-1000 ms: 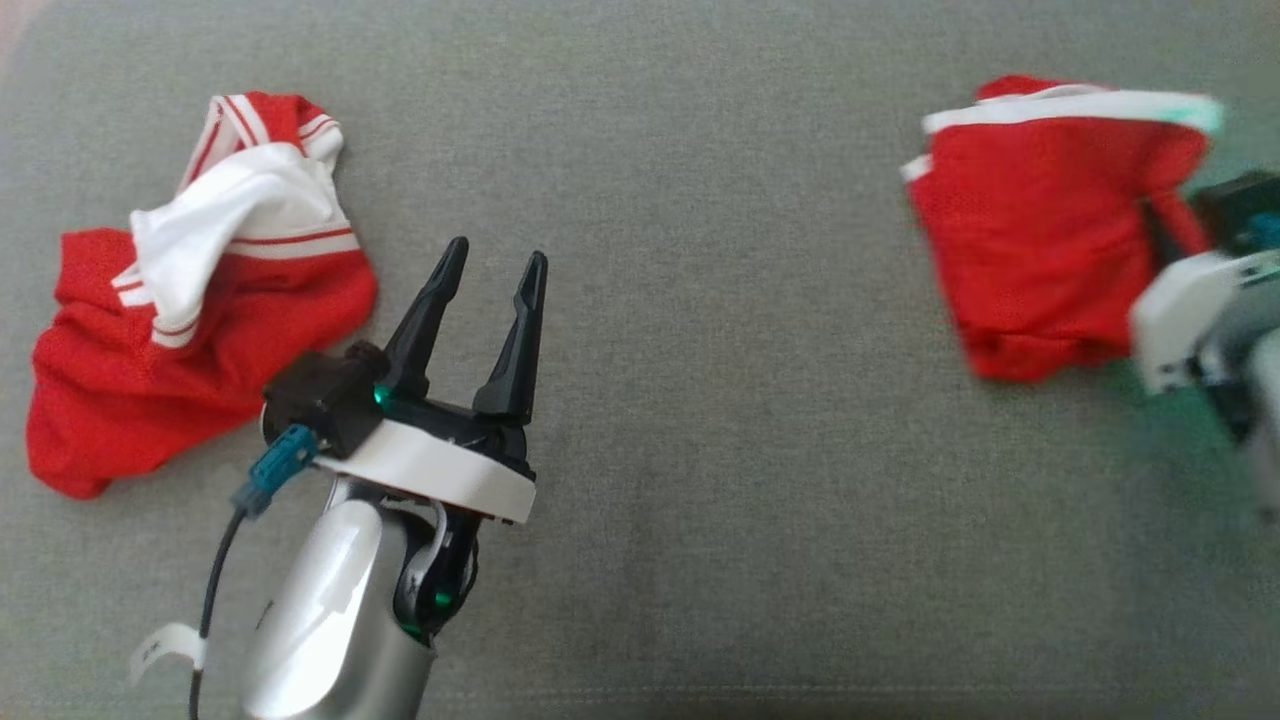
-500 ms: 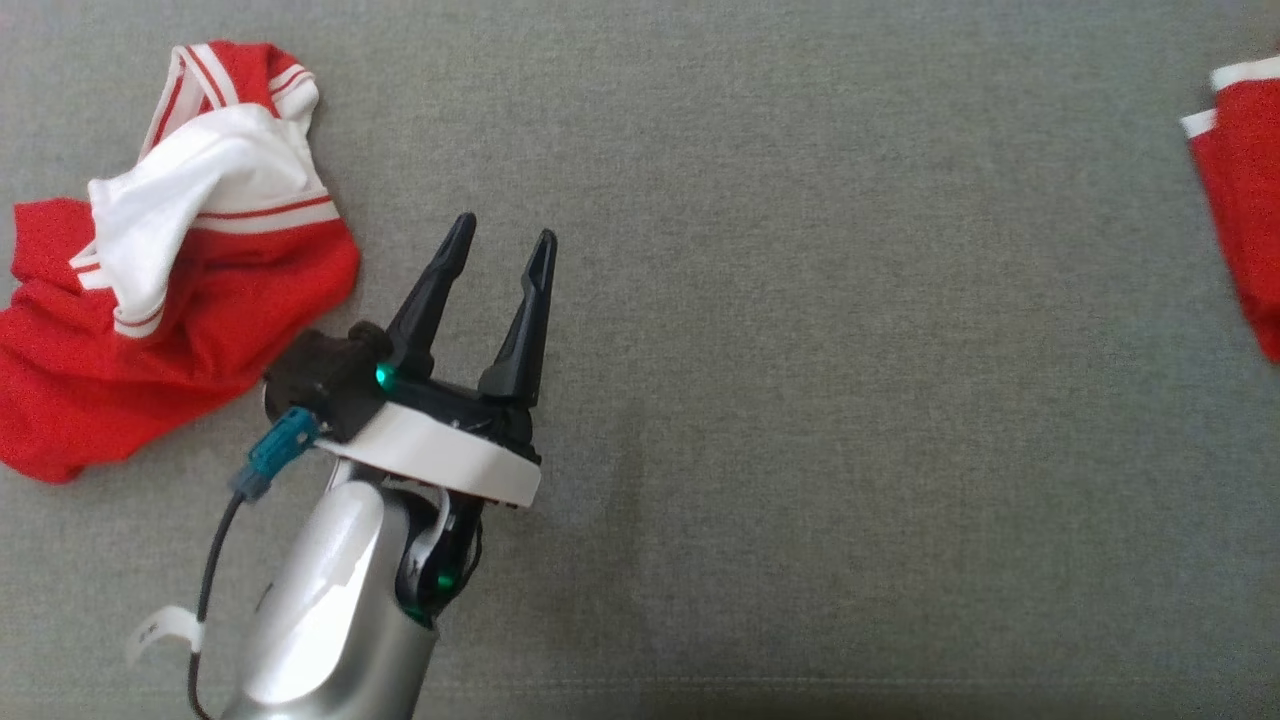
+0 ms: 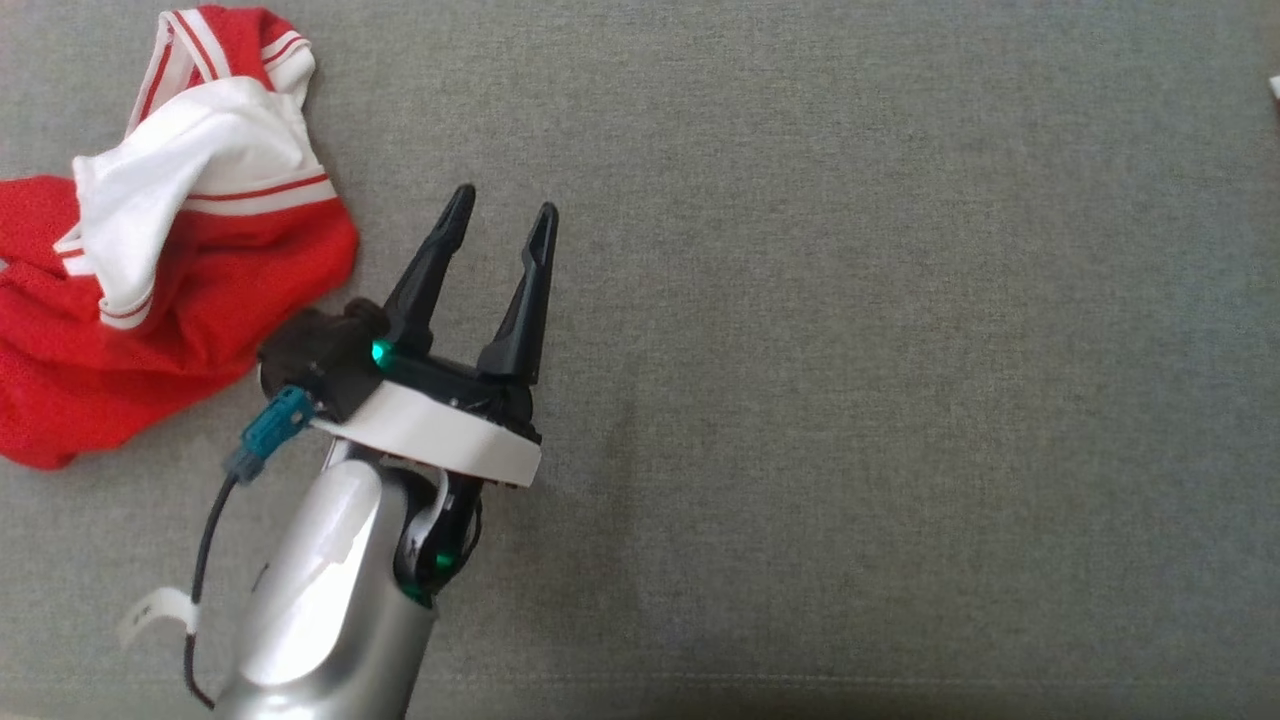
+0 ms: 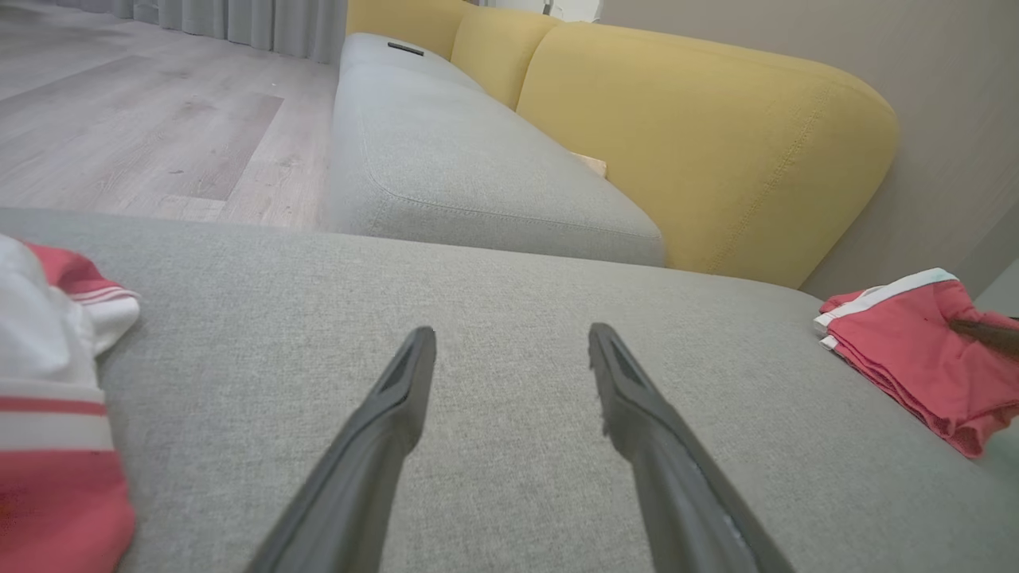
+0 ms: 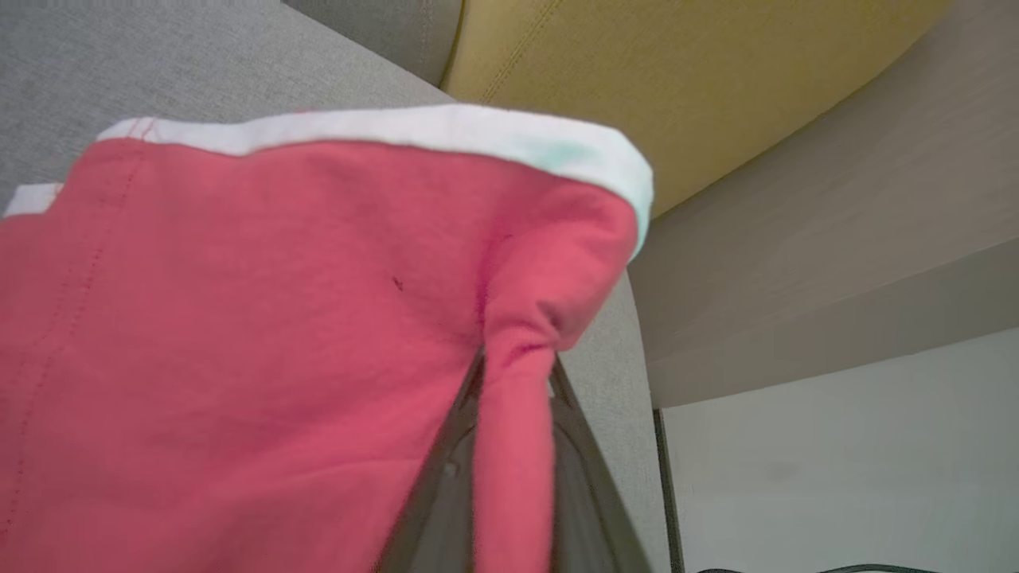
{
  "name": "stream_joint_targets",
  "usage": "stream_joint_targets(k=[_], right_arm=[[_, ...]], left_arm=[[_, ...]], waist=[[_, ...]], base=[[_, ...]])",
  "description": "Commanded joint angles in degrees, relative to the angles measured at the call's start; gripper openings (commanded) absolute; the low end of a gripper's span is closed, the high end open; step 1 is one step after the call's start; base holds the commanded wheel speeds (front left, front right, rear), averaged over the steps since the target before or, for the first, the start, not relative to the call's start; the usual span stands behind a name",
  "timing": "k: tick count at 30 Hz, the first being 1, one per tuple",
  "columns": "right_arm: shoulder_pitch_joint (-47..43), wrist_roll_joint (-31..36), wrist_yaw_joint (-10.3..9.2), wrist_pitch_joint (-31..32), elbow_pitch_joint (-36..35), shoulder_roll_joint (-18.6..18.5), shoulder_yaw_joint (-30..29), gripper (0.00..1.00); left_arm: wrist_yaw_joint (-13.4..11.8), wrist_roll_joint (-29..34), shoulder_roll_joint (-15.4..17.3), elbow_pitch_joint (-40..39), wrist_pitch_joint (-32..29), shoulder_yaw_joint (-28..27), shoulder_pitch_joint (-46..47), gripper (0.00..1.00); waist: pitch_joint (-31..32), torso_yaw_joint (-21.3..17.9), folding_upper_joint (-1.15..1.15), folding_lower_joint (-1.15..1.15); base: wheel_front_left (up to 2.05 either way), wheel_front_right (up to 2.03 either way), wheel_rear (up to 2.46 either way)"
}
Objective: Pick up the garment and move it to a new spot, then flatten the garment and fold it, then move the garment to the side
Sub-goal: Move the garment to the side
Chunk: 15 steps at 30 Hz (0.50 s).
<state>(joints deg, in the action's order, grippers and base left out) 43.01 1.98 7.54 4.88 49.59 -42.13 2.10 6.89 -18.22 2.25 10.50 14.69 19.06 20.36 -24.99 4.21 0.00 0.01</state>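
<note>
The garment (image 5: 239, 318) is a folded red piece with a white band. My right gripper (image 5: 516, 374) is shut on a pinched fold of it, near the right end of the grey cushion (image 5: 159, 56). In the left wrist view the garment (image 4: 899, 342) lies at the far right with a dark fingertip (image 4: 987, 334) on it. My left gripper (image 3: 505, 200) stands open over bare cushion (image 3: 850, 350), nothing between its fingers (image 4: 398, 414).
A second, crumpled red and white garment (image 3: 150, 300) lies at the left, just beside my left wrist. Yellow backrests (image 4: 700, 135) stand behind the grey seat (image 4: 446, 159). Wooden floor (image 4: 119, 119) lies beyond, and the cushion ends by a wall (image 5: 836, 239).
The folded garment has gone right, out of the head view, carried by my right gripper. The head view has shifted a little. My left gripper has stayed open in place.
</note>
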Motion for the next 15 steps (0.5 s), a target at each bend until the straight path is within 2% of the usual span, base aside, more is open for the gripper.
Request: stream_joint_targets(k=[1, 2, 3, 10, 15], right_arm=[[-1.25, 0.64, -0.05, 0.12, -2.1, -1.75, -0.82, 0.0], [-1.35, 1.02, -0.05, 0.09, -2.68, -1.47, -1.6, 0.85], [-1.43, 1.25, -0.05, 0.29, -3.06, -1.07, -2.49, 1.0], [-1.7, 3.01, -0.05, 0.16, -6.97, 2.54, -5.8, 1.0], [-1.76, 2.28, -0.05, -2.12, -12.12, 8.26, -6.03, 1.0]], left_arm=[[0.15, 0.32, 0.63, -1.76, 0.31, -2.03, 1.39, 1.0], [0.16, 0.3, 0.63, -1.64, 0.31, -2.07, 1.42, 1.0], [0.17, 0.28, 0.63, -1.52, 0.31, -2.1, 1.43, 1.0], [0.19, 0.26, 0.63, -0.96, 0.31, -2.7, 0.91, 1.0], [0.17, 0.41, 0.63, -1.05, 0.31, -4.2, -0.41, 1.0]], waist=[[0.08, -0.09, 0.0, -0.01], [0.22, -0.16, 0.0, -0.01], [0.43, -0.25, 0.0, -0.01], [3.7, -1.27, 0.0, -0.01], [7.72, -2.26, 0.0, -0.01]], base=[[0.0, 0.0, 0.0], [0.0, 0.0, 0.0], [0.0, 0.0, 0.0], [0.0, 0.0, 0.0], [0.0, 0.0, 0.0]])
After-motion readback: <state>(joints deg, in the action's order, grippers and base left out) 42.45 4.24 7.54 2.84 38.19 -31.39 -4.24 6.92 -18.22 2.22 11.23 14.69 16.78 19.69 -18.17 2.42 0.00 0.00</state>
